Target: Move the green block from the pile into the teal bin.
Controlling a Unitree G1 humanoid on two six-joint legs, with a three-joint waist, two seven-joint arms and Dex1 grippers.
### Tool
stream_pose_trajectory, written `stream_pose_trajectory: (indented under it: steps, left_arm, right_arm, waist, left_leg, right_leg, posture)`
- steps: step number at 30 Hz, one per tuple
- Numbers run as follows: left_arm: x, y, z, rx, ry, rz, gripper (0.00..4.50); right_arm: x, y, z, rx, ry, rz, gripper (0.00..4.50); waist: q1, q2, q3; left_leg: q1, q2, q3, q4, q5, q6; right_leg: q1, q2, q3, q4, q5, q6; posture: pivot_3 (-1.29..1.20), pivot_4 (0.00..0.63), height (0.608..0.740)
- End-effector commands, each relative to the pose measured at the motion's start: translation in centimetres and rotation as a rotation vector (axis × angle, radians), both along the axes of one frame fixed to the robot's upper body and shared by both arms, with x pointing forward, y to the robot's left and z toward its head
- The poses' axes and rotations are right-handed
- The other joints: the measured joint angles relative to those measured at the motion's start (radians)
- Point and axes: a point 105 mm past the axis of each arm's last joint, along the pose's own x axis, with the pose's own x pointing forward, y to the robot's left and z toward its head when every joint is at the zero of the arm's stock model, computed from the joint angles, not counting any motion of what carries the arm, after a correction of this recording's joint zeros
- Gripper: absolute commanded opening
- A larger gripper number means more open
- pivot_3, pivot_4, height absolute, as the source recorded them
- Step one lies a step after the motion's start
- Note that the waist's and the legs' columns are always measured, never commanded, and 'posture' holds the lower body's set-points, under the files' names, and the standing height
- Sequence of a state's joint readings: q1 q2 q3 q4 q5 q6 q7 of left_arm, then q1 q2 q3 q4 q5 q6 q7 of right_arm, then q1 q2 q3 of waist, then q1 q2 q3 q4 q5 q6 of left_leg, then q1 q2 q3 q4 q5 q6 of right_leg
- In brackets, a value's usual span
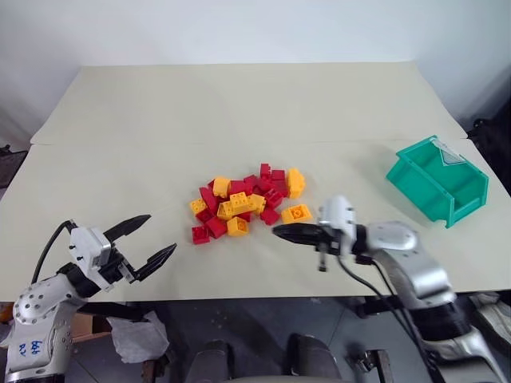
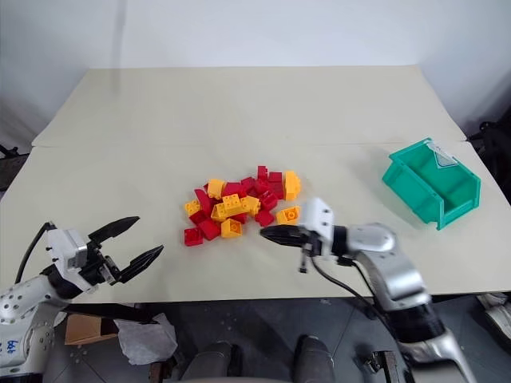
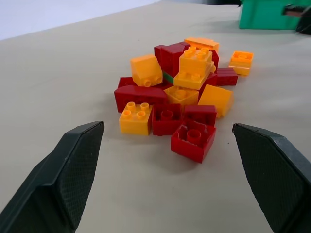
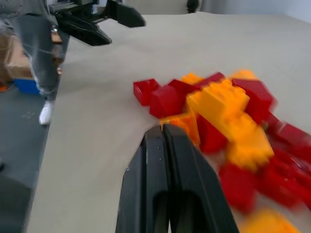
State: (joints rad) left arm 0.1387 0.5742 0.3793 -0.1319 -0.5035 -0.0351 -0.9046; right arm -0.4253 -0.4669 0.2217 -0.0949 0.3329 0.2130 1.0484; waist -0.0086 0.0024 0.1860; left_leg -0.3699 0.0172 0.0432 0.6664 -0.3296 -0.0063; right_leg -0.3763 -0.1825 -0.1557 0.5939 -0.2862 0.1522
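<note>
Glossy studded red and yellow-orange plastic bricks heaping mid-table [image 1: 246,201], sliver of green brick [image 3: 168,78] peeking within through left wrist camera, left gripper [image 1: 150,242] gaping wide, right gripper [image 1: 278,231] pinching empty beside heap, angular teal plastic bin [image 1: 437,180] sitting well apart.

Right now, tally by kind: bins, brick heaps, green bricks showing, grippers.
Teal plastic bin: 1
Heap of red and yellow-orange plastic bricks: 1
Green plastic brick, part-buried: 1
Black-fingered grippers: 2, left gripper open, right gripper shut
Total: 5
</note>
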Motion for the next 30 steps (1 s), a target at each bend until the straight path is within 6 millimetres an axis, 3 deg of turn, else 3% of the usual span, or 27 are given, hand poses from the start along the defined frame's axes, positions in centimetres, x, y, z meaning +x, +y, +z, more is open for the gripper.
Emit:
stream_pose_trajectory:
  steps: [1, 9, 19, 22, 26, 30]
  left_arm:
    - [-0.6, 0.1, 0.6, 0.005, -0.032, 0.009, 4.5]
    - [-2.1, -0.6, 0.5, -0.025, -0.017, 0.001, 4.5]
    - [-1.5, -1.5, 0.5, -0.041, -0.026, -0.012, 4.5]
    - [-1.2, -1.6, 0.5, -0.043, -0.029, -0.017, 4.5]
    - [-0.9, -1.9, 0.6, -0.048, -0.032, -0.024, 4.5]
    - [-0.9, -1.8, 0.4, -0.049, -0.032, -0.021, 4.5]
  right_arm:
    - [1.2, 2.2, -0.6, -0.049, 0.001, -0.007, 0.04]
    - [6.1, 6.5, 1.6, -0.039, -0.059, -0.109, 0.04]
    - [11.0, 7.3, 2.6, -0.1, -0.126, -0.273, 0.04]
    - [11.1, 7.5, 2.3, -0.131, -0.146, -0.247, 0.04]
    - [8.7, 8.9, 1.7, -0.137, -0.14, -0.1, 0.04]
    - [7.3, 7.3, 0.7, -0.177, -0.128, -0.056, 0.04]
  waist:
    - [0.006, 0.0, 0.0]
    - [-0.004, 0.0, 0.0]
    - [-0.023, 0.0, 0.0]
    - [-0.025, 0.0, 0.0]
    - [-0.026, 0.0, 0.0]
    - [-0.024, 0.0, 0.0]
  left_leg:
    - [0.0, 0.0, 0.0, 0.0, 0.0, 0.0]
    - [0.0, 0.0, 0.0, 0.0, 0.0, 0.0]
    - [-0.001, 0.0, 0.0, -0.001, 0.0, -0.001]
    - [0.0, 0.001, 0.0, -0.001, 0.0, -0.001]
    - [0.0, 0.001, 0.0, -0.002, 0.0, -0.001]
    - [0.0, 0.001, 0.0, -0.002, -0.001, -0.001]
  right_leg:
    - [0.0, 0.0, 0.0, 0.0, 0.0, 0.0]
    - [-0.001, 0.0, 0.0, 0.001, 0.0, 0.0]
    - [-0.001, 0.0, 0.0, 0.002, 0.0, 0.0]
    - [-0.002, 0.001, 0.0, 0.002, 0.0, 0.0]
    - [-0.002, 0.001, 0.0, 0.002, 0.0, 0.0]
    - [-0.002, 0.001, 0.0, 0.002, 0.0, 0.0]
  posture:
    - [0.0, 0.15, 0.74]
    - [0.0, 0.15, 0.74]
    - [0.0, 0.15, 0.74]
    - [0.0, 0.15, 0.74]
    - [0.0, 0.15, 0.74]
    - [0.0, 0.15, 0.74]
